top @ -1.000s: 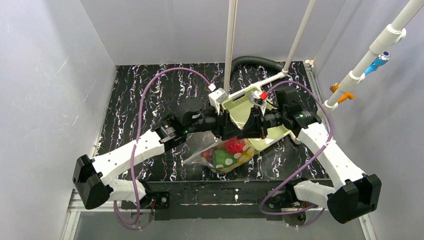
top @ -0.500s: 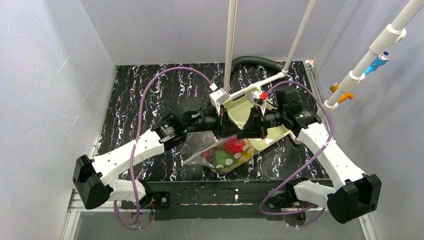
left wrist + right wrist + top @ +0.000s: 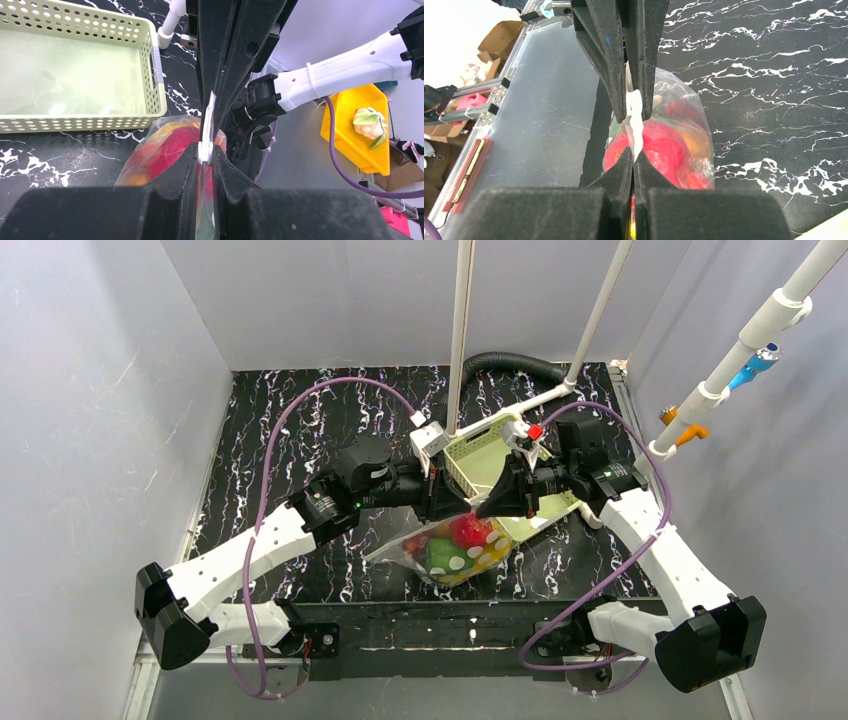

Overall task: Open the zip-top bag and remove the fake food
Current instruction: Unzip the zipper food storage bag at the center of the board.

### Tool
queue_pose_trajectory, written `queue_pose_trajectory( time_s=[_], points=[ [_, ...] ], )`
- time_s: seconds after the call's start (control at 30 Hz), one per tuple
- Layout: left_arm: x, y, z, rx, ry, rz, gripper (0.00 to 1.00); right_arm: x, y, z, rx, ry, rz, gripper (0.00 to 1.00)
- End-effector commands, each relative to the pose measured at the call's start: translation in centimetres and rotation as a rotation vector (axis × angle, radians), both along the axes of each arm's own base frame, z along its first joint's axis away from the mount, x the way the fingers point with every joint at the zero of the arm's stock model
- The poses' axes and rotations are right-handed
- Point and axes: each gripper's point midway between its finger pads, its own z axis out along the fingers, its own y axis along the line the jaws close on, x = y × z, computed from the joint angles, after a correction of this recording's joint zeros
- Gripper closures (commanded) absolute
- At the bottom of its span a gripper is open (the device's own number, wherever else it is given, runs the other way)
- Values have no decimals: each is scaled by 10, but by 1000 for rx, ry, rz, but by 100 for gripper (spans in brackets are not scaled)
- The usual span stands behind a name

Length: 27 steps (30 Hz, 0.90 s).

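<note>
I have the bag (image 3: 452, 558) at the near middle of the tabletop (image 3: 280, 440), its bottom resting on the surface and its mouth lifted up between the 2 arms. The toy food (image 3: 464, 531) is all inside: I can make out a red piece, a green one and something yellow through the dotted plastic.

The left claw (image 3: 443, 504) is clenched on the white strip (image 3: 206, 122) along the bag's mouth; in its wrist view the 2 fingers (image 3: 186, 157) meet on that strip with no gap. The right claw (image 3: 490, 502) comes in from the opposite side, nose to nose with the left, and is also clenched on the same strip (image 3: 635, 114).

I read this face-to-face hold as the setup for peeling the seal. With each claw on 1 lip, drawing them apart should pop the zip, and the weight of the food keeps the bag hanging straight. I cannot tell whether each claw has its own lip or both layers together. If both, pulling would only stretch the plastic.

The basket (image 3: 490, 430) sits just beyond the claws a little right of centre, open side up. That makes it a handy place for the food, though nothing is in it yet.
</note>
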Motion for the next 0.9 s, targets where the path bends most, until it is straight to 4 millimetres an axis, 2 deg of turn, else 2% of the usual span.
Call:
queue_pose_trajectory(
  time_s=[0.0, 0.87],
  points=[
    [-2, 15, 4, -2, -28, 2, 100, -2, -3, 13, 34, -33, 8, 99],
    [-3, 38, -5, -1, -68, 38, 100, -4, -5, 9, 31, -61, 8, 99]
  ],
)
